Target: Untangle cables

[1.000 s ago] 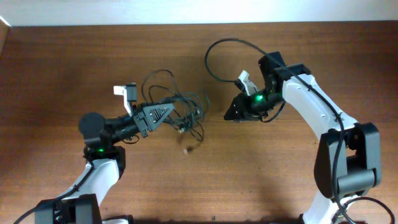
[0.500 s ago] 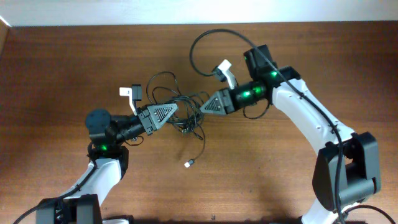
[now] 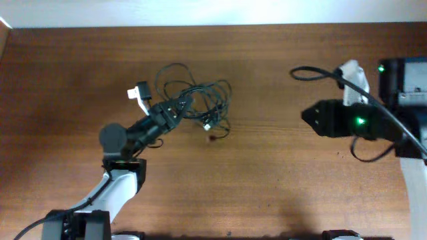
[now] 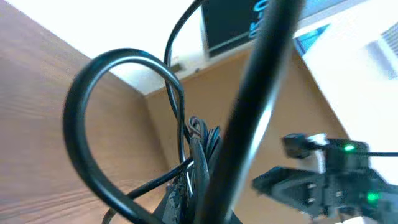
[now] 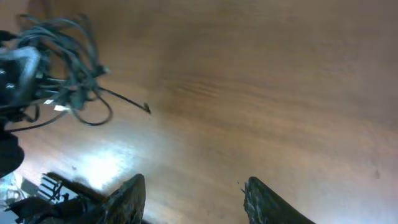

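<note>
Cables (image 3: pixel 200 100) sit in one loose black knot right at the tip of the left tool (image 3: pixel 175 110), spreading out ahead of it and to both sides over the brown table (image 3: pixel 67 80). The left tool is pressed together with its tip buried in the near edge of the knot, pinching strands of it. Which of the cords it has cannot be made out. Loops stand out from the knot on the far side of the tool, and one small pale plug (image 3: pixel 207 125) lies at the edge of the bundle, just beyond the tip. In the left wrist view the cables (image 4: pixel 198 140) run straight ahead of the tool in a tight bunch, while a thick cord of the knot curls in a big loop beside them, close to the lens.

The right tool (image 3: pixel 308 117) is well apart from the knot, pointing toward it across the table. Its fingers (image 5: pixel 132 196) are spread, with only table showing between them, and they touch nothing. In its own view the cables (image 5: pixel 68 74) lie far ahead and off to one side, with one loose end (image 5: pixel 140 106) trailing out toward the tool.
</note>
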You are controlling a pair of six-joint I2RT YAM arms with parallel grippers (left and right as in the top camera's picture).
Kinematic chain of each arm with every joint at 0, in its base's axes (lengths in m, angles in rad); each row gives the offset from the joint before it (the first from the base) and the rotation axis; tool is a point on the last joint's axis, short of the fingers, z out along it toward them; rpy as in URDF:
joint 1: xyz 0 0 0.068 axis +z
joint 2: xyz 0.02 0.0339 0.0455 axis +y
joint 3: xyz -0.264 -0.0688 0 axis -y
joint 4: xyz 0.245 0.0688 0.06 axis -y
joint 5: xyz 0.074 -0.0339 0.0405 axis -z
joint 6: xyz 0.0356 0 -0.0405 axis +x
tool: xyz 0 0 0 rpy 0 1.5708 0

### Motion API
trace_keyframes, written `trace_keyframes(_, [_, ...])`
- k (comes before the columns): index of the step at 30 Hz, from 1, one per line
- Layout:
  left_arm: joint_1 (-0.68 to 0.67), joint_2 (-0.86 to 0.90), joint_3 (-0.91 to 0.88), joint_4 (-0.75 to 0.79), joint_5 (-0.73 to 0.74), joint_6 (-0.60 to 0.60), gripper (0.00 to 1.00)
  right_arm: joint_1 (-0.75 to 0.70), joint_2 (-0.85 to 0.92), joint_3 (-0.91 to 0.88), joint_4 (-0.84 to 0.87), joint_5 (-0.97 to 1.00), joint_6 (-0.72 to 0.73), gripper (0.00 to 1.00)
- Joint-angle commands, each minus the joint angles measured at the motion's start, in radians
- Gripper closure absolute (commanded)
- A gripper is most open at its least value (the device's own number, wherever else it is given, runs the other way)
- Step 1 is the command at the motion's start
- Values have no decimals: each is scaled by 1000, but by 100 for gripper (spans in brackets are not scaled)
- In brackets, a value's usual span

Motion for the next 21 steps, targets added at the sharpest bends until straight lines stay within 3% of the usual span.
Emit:
trace_keyframes(1, [-93, -6, 41, -8, -55, -122, 100, -57, 8, -16, -63, 64, 133, 33])
trace_keyframes(3, [-145, -6, 105, -34, -57, -127, 100, -58, 8, -79, -86, 257, 378, 33])
trace_keyframes(5, [-206, -6, 230, -208, -57, -47, 100, -58, 5, -160, -75, 277, 459, 33])
trace_keyframes(6, [-227, -6, 279, -301, -57, 1, 100, -58, 5, -186, -64, 277, 458, 33])
trace_keyframes(8, [-308, -6, 452, -705, -95, 206, 100, -58, 5, -255, -5, 260, 427, 33])
trace_keyframes(9, [-333, -6, 511, -855, -113, 262, 100, -58, 5, -293, 55, 170, 362, 30])
trace_keyframes(10, [-339, -6, 539, -922, -98, 290, 100, -58, 5, -343, 137, 15, 271, 20])
trace_keyframes(11, [-333, -6, 541, -913, -32, 293, 100, -58, 7, -444, 269, -231, 151, 18])
trace_keyframes(13, [-311, -6, 541, -912, 59, 297, 100, -58, 15, -560, 402, -396, 97, 22])
trace_keyframes(15, [-290, -6, 541, -913, 181, 436, 100, -58, 26, -708, 619, -595, 97, 41])
trace_keyframes(16, [-288, -6, 541, -913, 212, 480, 100, -58, 26, -737, 694, -632, 96, 44])
trace_keyframes(18, [-288, -5, 541, -914, 199, 504, 100, -58, 25, -751, 831, -685, 96, 45])
trace_keyframes(21, [-287, 4, 541, -914, 172, 504, 100, -58, 26, -751, 1063, -911, 126, 45])
